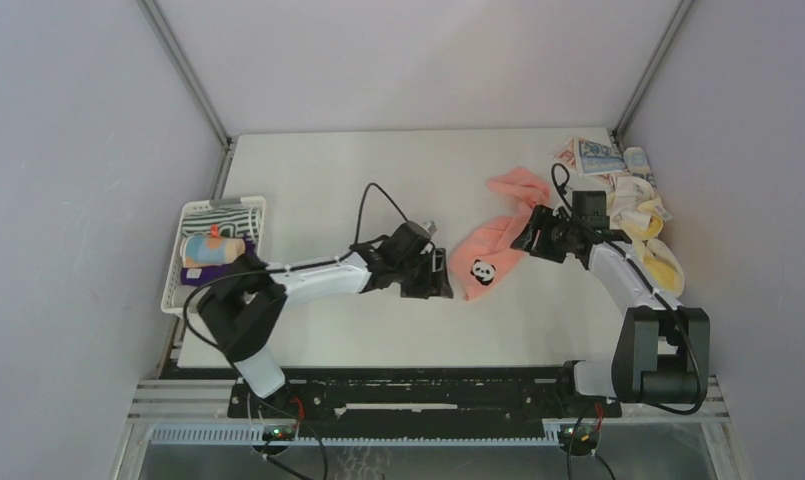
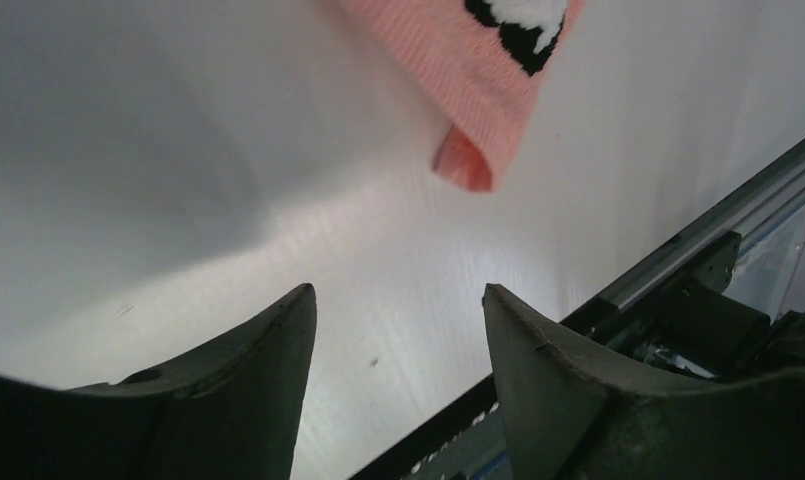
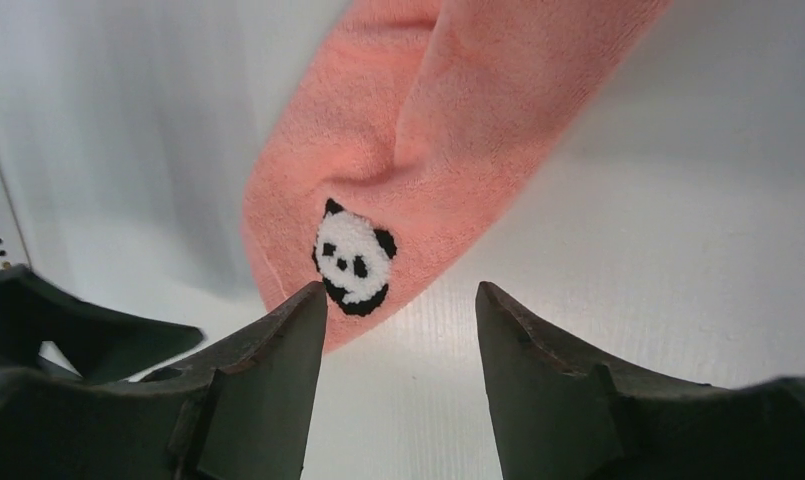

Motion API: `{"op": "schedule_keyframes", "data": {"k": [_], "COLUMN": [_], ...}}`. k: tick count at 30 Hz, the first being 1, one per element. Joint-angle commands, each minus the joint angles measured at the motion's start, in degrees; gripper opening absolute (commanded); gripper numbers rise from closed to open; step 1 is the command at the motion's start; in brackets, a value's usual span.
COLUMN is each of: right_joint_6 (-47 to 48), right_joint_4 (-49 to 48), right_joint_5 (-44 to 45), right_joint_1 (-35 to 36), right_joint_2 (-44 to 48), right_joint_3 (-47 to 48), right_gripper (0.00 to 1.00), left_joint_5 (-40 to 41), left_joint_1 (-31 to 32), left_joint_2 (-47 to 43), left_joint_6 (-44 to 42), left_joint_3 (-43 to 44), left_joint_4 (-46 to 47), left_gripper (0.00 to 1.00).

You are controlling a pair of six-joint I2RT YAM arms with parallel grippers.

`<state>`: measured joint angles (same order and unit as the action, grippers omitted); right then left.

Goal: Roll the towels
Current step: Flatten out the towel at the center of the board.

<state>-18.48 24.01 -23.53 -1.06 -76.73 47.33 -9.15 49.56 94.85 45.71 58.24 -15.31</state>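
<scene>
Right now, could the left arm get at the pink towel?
Probably yes. The left gripper is open and sits just beside the pink towel at its panda end, with only bare table between them; nothing blocks the way.

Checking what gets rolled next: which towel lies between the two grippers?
The salmon-pink towel with the panda patch, alone mid-table between the left gripper and right gripper. The other towels are heaped in the far right corner or in the white basket.
</scene>
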Motion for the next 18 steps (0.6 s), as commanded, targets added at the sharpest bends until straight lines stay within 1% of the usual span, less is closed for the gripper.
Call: {"op": "schedule_keyframes", "data": {"k": [1, 6, 10, 13, 14, 16, 18], "right_joint_6": [-3.48, -4.22, -4.57, -4.98, -5.10, -5.16, -5.19], "right_joint_4": [-8.76, -10.47, -11.26, -11.82, -11.98, -12.23, -12.19], "right_joint_5": [-3.61, -5.99, -7.60, -8.67, -8.94, -9.22, -9.26], "right_joint_1": [-0.95, -1.73, -2.82, -3.43, -3.56, -3.73, -4.00], "right_joint_2": [3.67, 4.67, 5.00, 5.08, 5.10, 5.34, 5.80], "right_joint_3": [-1.35, -3.12, -4.00, -4.53, -4.70, -4.97, -5.04], "right_gripper": [0.57, 0.58, 0.57, 0.57, 0.57, 0.57, 0.57], "left_joint_5": [1.50, 5.43, 9.32, 11.18, 11.57, 11.66, 10.64], "left_joint_1": [3.34, 5.48, 7.58, 8.39, 8.46, 8.84, 8.95], "left_joint_2": [5.35, 10.20, 13.93, 16.92, 17.77, 18.94, 18.76], "left_joint_6": [3.01, 0.21, -4.21, -6.13, -6.73, -8.53, -9.64], "left_joint_3": [4.53, 7.00, 10.31, 12.53, 13.14, 14.11, 14.90], "left_joint_4": [14.10, 17.91, 16.93, 15.81, 15.68, 15.55, 14.03], "left_gripper": [0.67, 0.69, 0.68, 0.64, 0.61, 0.50, 0.30]}}
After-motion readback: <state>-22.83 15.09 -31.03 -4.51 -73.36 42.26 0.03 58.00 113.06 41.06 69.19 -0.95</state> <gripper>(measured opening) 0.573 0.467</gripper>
